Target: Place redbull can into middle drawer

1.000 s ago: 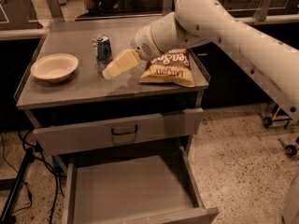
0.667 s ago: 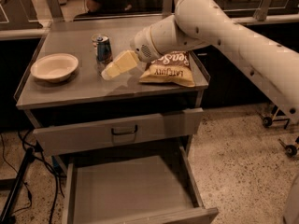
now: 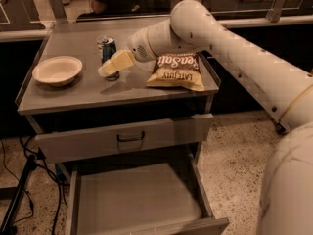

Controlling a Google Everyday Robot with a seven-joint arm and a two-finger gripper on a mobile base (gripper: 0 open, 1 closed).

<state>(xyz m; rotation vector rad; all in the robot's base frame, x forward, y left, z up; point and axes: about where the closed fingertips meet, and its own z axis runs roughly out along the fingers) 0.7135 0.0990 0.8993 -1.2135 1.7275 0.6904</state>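
The redbull can [image 3: 106,48] stands upright on the grey cabinet top [image 3: 73,94], left of centre. My gripper [image 3: 111,66] reaches in from the right on the white arm and sits right in front of the can's lower half, leaving its base in view. The middle drawer [image 3: 142,199] is pulled open below, with a bare grey floor and nothing in it.
A white bowl [image 3: 57,70] sits on the cabinet top, left of the can. A chip bag [image 3: 177,72] lies to the right, under the arm. The top drawer [image 3: 127,138], with a bar handle, juts out slightly above the middle drawer. Cables [image 3: 19,190] hang at the lower left.
My gripper has moved a little to the left, closer to the can. The can, bowl, chip bag and drawers have not moved.
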